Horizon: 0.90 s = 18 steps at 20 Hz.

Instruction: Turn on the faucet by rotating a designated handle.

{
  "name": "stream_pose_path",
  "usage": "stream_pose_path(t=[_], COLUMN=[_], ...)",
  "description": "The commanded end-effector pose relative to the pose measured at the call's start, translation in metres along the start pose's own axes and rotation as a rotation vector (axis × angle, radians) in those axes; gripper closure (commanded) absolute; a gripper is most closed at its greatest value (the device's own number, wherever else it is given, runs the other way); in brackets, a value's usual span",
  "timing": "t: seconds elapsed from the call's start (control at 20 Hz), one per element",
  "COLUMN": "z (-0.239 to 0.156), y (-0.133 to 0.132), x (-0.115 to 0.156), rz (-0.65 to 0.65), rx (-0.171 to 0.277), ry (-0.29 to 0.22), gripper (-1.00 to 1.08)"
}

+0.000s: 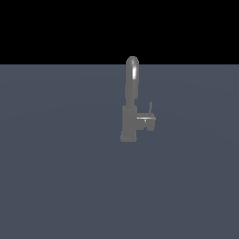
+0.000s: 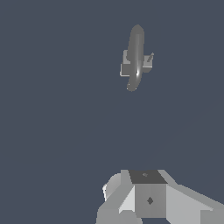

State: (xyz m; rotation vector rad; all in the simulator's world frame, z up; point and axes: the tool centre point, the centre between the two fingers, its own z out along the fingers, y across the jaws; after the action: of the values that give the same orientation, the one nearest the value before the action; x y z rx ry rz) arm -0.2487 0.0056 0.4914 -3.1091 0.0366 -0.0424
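Tool (image 2: 148,197) nearest, fingers out of view, can't tell its state; faucet (image 2: 134,57) well apart; handle (image 1: 148,117) at exterior frame's centre-right.

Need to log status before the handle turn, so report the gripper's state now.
Gripper: cannot be told; only its body shows in the wrist view, fingers out of sight. It holds nothing visible and is well away from the faucet.

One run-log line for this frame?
phase: approach | gripper: far from faucet, jaws unseen | handle: untouched
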Motion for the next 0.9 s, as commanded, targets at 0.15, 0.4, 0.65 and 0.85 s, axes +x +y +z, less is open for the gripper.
stream_pose_path(t=[0.15, 0.4, 0.65, 0.85], z=[0.0, 0.001, 0.003, 0.005], y=[0.0, 0.001, 0.002, 0.004], x=[0.001, 0.009, 0.024, 0.041], rz=[0.003, 0.021, 0.057, 0.099], rx=[0.003, 0.019, 0.051, 0.089], ry=[-0.003, -0.019, -0.052, -0.09], gripper=[1.08, 1.08, 1.08, 1.08])
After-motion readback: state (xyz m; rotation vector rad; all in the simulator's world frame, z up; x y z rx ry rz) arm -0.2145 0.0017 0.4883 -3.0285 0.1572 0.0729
